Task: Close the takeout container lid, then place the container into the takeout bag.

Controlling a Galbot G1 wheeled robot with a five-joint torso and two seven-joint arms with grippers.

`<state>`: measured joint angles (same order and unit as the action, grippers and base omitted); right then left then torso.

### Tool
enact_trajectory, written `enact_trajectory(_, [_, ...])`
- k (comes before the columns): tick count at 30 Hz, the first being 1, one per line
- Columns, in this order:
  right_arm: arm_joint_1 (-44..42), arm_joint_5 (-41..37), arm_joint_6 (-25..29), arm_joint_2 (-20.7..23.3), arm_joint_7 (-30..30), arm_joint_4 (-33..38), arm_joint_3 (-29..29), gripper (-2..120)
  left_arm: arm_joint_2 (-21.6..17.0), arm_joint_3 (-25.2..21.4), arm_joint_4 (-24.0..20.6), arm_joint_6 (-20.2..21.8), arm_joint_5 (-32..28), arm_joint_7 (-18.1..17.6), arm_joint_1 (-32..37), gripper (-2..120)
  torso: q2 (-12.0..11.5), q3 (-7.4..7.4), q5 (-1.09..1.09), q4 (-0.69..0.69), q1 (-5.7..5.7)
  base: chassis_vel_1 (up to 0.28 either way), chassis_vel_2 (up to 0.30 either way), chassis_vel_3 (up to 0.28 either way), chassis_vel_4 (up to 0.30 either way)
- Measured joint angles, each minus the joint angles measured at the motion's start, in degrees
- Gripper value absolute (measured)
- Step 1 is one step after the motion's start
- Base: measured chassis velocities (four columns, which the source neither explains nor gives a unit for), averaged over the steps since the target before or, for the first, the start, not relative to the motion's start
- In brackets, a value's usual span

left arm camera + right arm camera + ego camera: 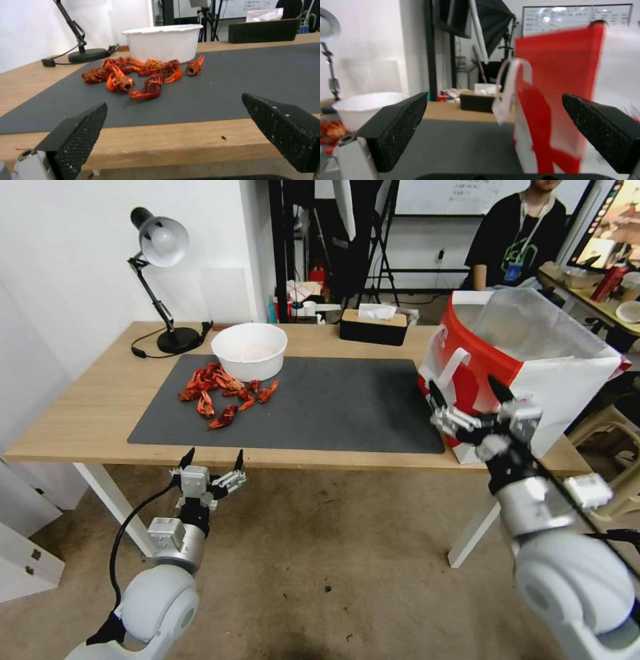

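1. Room: a work area with white walls. A lamp (160,253) stands at the upper left of the head view, and tripods and a whiteboard fill the background.
2. Surface: a wooden table (80,413) carries a dark mat (333,407). On the mat, left of centre, sit a white bowl (249,351) and a heap of red crayfish (223,393) touching its near side. A black tissue box (373,327) stands at the far edge of the table.
3. Bag (527,367): upright on the table's right end, at the right of the head view, mouth open, white handle facing the mat.
4. Container: cannot be located on the table. Whether it already lies inside the bag cannot be told, as the interior is hidden.
5. Left gripper (212,459): low at lower left, just short of the near table edge, fingers apart, holding nothing.
6. Right gripper (467,397): at the right, just before the bag's near face, fingers apart, holding nothing.
7. Step in hand, as judged: no grasp is under way. Both arms stand off the table, but the right one is moving, so the task looks under way.
8. Next move, as judged: it calls for locating the container first; closing the lid needs it within reach on the mat.
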<state>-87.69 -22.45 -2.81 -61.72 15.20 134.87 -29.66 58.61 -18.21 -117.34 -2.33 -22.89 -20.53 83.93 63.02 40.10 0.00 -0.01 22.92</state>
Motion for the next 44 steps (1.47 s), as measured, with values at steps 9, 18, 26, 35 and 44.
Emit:
enact_trajectory(9, [-5.14, 6.89, 6.76, -3.81, 1.2, -4.22, 1.29, 100, 1.4, 0.02, 0.09, -1.41, 0.93, 0.18, 1.43, 100, 0.0, 0.0, 0.0, 0.01, 0.0, 0.0, 0.0, 0.0, 0.0])
enact_trajectory(18, [-5.98, 9.9, 8.91, -6.42, 2.7, -7.98, 3.16, 100, 2.21, -0.31, 0.17, -2.41, 1.4, 0.51, 2.55, 100, 0.0, 0.0, 0.01, 0.01, 0.0, 0.0, 0.0, 0.0, 0.0])
enact_trajectory(26, [-5.43, 10.16, 8.98, -6.95, 3.2, -9.49, 4.12, 100, 2.33, -0.21, 0.82, -3.03, 1.46, 0.78, 2.39, 100, 0.0, 0.0, 0.0, 0.01, 0.0, 0.0, 0.0, 0.0, 0.0])
enact_trajectory(35, [-4.57, 10.18, 8.85, -7.14, 3.53, -10.73, 4.49, 100, 2.43, 0.06, 1.4, -3.33, 1.47, 0.91, 1.96, 100, 0.0, 0.01, 0.0, 0.01, 0.0, 0.0, 0.0, 0.0, 0.0])
enact_trajectory(44, [-4.44, 10.1, 8.83, -7.26, 3.5, -11.35, 5.13, 100, 2.37, 0.03, 1.53, -3.48, 1.58, 0.89, 1.95, 100, 0.0, 0.0, 0.0, 0.01, 0.0, 0.0, 0.0, 0.0, 0.0])
